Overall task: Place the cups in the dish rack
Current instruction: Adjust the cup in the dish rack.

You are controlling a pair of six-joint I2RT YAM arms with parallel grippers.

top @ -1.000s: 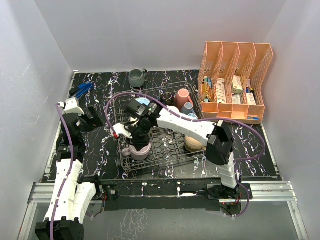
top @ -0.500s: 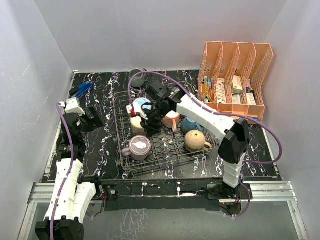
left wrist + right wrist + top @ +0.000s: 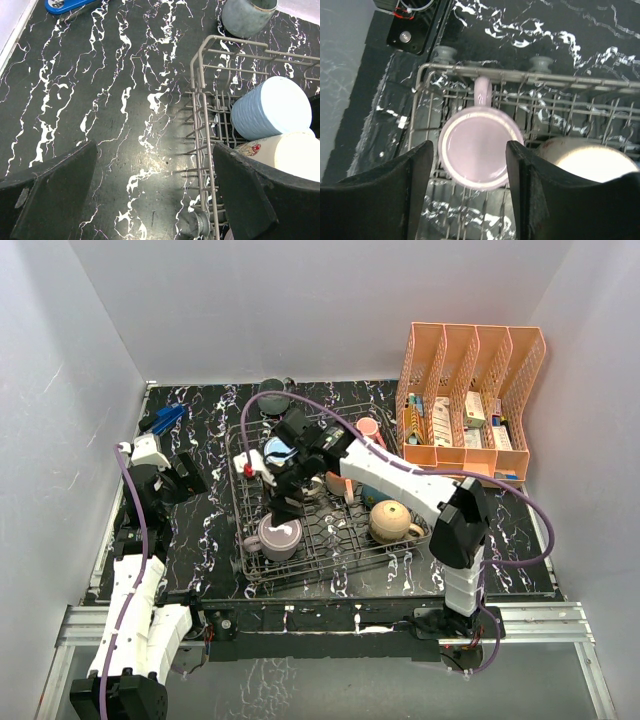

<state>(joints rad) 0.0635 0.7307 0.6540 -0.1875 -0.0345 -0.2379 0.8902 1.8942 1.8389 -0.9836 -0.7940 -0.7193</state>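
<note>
The right jaws hang straight over the mauve ceramic mug, which stands upside down, mouth down, in the 7 o'clock corner of the dark wire dish rack. In the right wrist view this mug sits squarely in the gap. The two black fingers flank it at 9 and 3 o'clock, spread a little narrower than the mug and touching nothing, so the jaws are partly open, still opening, and empty. Its loop handle points to 12 o'clock in that view, along the gap rather than toward either finger. Whether the fingertips reach below its upturned base cannot be told.

This mug is already seated in the rack, but I judge the coming move still turns on it. A grey-green glazed mug stands upright on the black marbled table, just outside the rack's 11 o'clock corner. The left jaws, wide open and holding nothing, hover over bare table at the rack's 9 o'clock side. In the left wrist view that mug lies at 1 o'clock from them, reachable along the rack's rim. The right jaws would have to rise and cross the light blue mug lying in the rack, so the left arm looks to have the cleaner approach
</note>
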